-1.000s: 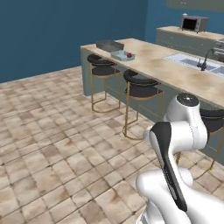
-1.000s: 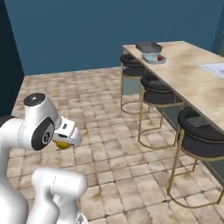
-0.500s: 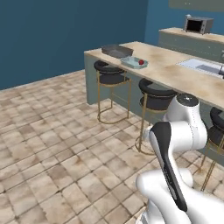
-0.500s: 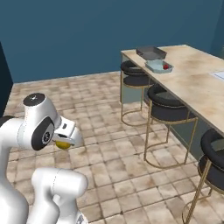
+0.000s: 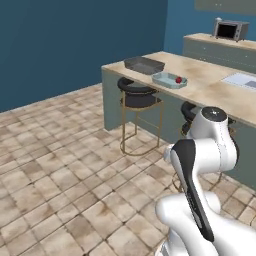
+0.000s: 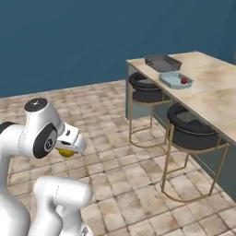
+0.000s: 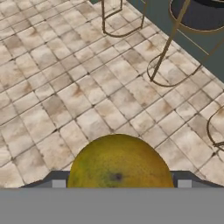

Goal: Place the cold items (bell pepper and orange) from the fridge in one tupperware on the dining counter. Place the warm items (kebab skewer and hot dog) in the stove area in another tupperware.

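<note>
Since a second ago the base is driving closer to the dining counter (image 5: pixel 200 87), so the whole scene is shifting across both base views and the counter is filling more of the picture; the things on it are not moving themselves. On the counter's far end, a dark tray (image 5: pixel 144 64) is sitting at the corner, and just beside it, further along the counter, a pale tupperware (image 5: pixel 169 79) is already holding a small red item (image 5: pixel 178 79), probably the bell pepper. Two black stools (image 6: pixel 146 90) are standing tucked against the counter's side.

Well short of the counter, over the tiled floor (image 7: pixel 65 87), the gripper (image 6: pixel 67 150) is carrying the orange (image 7: pixel 120 162), its jaws standing wide around the fruit and pressing on its two sides.

Judging by its look, the orange is firm, fairly light and round, so it is liable to roll or slip if squeezed off-centre. Holding it across its widest middle seems the safest place, and releasing it low inside the pale tupperware should stop it bouncing out.
</note>
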